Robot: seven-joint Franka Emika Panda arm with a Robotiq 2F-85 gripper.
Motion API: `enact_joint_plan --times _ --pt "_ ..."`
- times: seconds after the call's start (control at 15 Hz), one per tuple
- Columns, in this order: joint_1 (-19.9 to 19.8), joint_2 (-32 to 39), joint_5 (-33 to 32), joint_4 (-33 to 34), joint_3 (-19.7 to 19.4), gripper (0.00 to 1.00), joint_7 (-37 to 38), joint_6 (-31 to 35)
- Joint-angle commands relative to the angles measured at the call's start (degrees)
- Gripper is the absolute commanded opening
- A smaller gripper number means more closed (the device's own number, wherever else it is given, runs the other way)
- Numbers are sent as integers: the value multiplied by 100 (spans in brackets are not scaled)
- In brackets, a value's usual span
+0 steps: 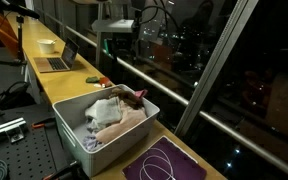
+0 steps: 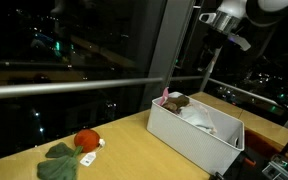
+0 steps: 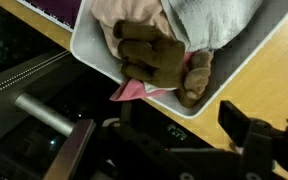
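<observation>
Dark night windows back the counter (image 1: 77, 84), where the brown toy (image 3: 149, 55) lies at the bin's (image 3: 81, 35) end, directly below the raised gripper (image 3: 164, 140), jaws apart and empty.

arm (image 2: 252, 8): enters at 1 o'clock in an exterior view, white, bent downward | gripper (image 2: 227, 42): hangs high, pointing to 6 o'clock; in an exterior view the gripper (image 1: 112, 38) sits at 12 o'clock | jaws: spread wide, holding nothing | fingers (image 3: 72, 150): at 7 and 4 o'clock in wrist view, touching nothing
</observation>
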Motion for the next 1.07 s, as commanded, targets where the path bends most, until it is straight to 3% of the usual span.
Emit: enact_joint_plan --times 0.0,0.53,1.0 --pt "141 -37 82 108 142 100 16 -72" --pt "913 1143 -367 1481 806 100 470 -95" --pt "1379 2735 -514 3002 994 100 256 -75"
